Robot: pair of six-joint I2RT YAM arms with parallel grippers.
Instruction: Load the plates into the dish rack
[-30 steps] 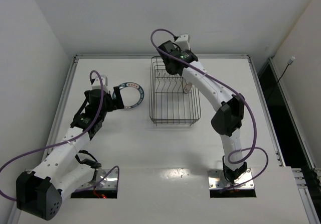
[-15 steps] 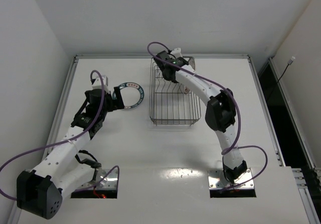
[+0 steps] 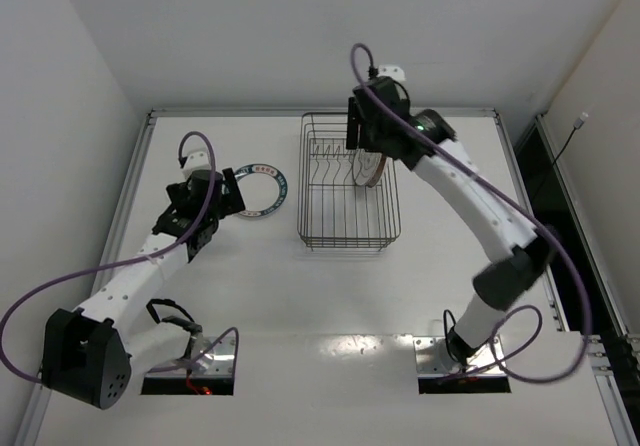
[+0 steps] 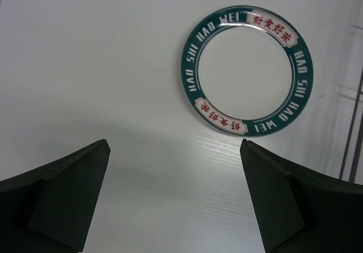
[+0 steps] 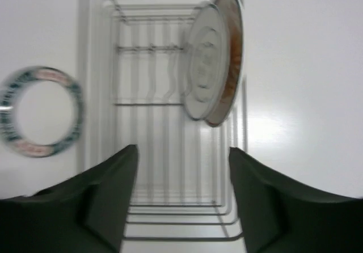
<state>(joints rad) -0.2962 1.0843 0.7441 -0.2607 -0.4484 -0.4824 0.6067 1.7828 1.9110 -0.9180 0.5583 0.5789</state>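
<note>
On edge at far right of the rack [image 5: 170, 222]: two plates [image 5: 212, 66], side by side. Flat on the counter [image 4: 85, 66] left of it: teal plate [image 4: 247, 70]. Above the rack: right hand [image 5: 182, 149], apart, empty. Near the teal plate: left hand [image 4: 174, 145], wide apart.

R claw [image 5: 182, 151] opened & rose clear above dish rack [image 5: 170, 216].
</note>
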